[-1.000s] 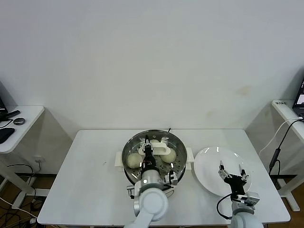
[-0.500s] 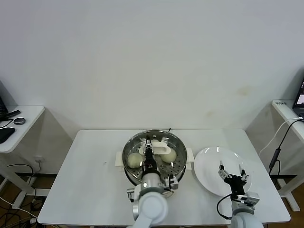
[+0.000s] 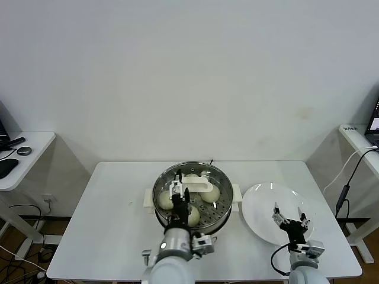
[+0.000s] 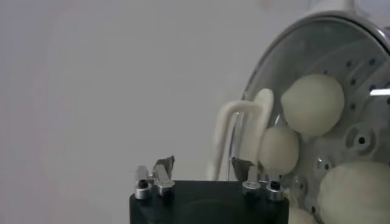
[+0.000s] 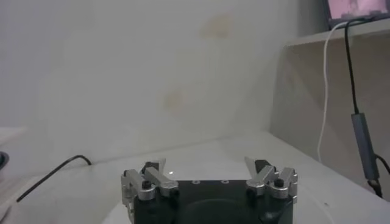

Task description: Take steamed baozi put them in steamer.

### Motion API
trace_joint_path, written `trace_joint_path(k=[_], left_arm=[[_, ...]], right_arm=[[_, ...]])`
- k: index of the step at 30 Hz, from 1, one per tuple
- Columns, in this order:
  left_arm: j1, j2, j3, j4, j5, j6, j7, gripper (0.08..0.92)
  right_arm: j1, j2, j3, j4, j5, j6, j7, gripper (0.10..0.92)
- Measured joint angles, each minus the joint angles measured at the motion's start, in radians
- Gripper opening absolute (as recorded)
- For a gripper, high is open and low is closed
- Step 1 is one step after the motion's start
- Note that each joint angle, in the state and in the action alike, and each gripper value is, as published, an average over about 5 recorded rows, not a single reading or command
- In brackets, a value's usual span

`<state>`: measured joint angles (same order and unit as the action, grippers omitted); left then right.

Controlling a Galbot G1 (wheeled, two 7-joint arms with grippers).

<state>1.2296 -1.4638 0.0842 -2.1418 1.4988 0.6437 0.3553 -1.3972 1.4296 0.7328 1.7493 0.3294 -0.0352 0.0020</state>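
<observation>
The steamer (image 3: 220,178) is a shiny steel pot with a perforated tray, at the middle of the table. Several cream-white baozi lie on its tray: one at the left (image 3: 164,201), one at the right (image 3: 210,193), one at the near side (image 3: 193,216) and one at the far side (image 3: 192,177). My left gripper (image 3: 180,191) hovers open over the tray's near left part with nothing between its fingers. In the left wrist view the left gripper (image 4: 200,163) stands wide, with baozi (image 4: 312,103) beyond it. My right gripper (image 3: 290,221) (image 5: 204,163) hangs open over the white plate.
A bare round white plate (image 3: 260,208) lies right of the steamer. White side handles (image 3: 147,198) stick out from the pot. A black cable (image 3: 211,160) runs off the table's far edge. Side desks stand at the far left (image 3: 26,157) and right (image 3: 358,137).
The left gripper has gone from shut to open, and its arm has drawn back toward me and to the left. A baozi now shows at the tray's near side. The right arm stayed put.
</observation>
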Motion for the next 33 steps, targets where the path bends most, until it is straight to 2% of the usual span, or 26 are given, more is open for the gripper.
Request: trace_joint_path(k=[6, 10, 15, 24, 29, 33], left_arm=[[0.056, 0.047, -0.044, -0.114, -0.057, -0.006, 0.031, 0.822], [0.083, 0.066, -0.099, -0.162, -0.122, -0.013, 0.01, 0.823], [0.122, 0.071, -0.222, -0.18, -0.312, -0.068, -0.095, 0.823], [0.244, 0.039, -0.479, -0.128, -0.814, -0.278, -0.33, 0.823], [0.336, 0.023, -0.561, -0.082, -1.047, -0.387, -0.431, 0.823], [0.412, 0.021, -0.595, -0.05, -1.169, -0.443, -0.476, 0.823]], right_arm=[[-0.022, -0.003, 0.006, 0.013, -0.024, 0.0, -0.018, 0.823], [-0.045, -0.006, 0.0, 0.041, -0.042, 0.006, -0.039, 0.823], [-0.079, -0.008, -0.024, 0.089, -0.064, 0.014, -0.056, 0.823], [-0.14, -0.033, -0.067, 0.167, -0.087, 0.023, -0.071, 0.823], [-0.181, -0.037, -0.08, 0.194, -0.091, 0.034, -0.074, 0.823], [-0.218, -0.04, -0.082, 0.215, -0.098, 0.032, -0.079, 0.823]])
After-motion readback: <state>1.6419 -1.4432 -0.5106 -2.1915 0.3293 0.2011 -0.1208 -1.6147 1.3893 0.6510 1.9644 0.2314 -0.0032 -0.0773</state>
